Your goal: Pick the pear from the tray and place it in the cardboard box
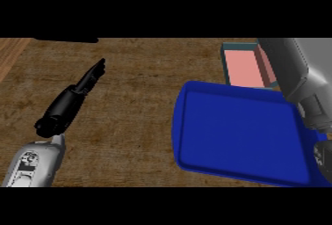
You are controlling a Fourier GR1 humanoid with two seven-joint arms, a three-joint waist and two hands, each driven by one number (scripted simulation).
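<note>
Blue tray (pixel 240 140) lies just before the pink-lined box (pixel 245 68); left hand (pixel 74 99) straight-fingered; right hand's fingers unseen.

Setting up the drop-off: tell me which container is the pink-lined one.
The box at the far right, behind the blue tray; its inside is pink, the tray's blue.

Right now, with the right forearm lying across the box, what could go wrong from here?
1. No pear shows on the blue tray, and the right hand is mostly cut off at the view's edge, so a hold on the pear cannot be confirmed.
2. The right forearm covers part of the cardboard box; moving it may knock the box or the tray's rim.
</note>
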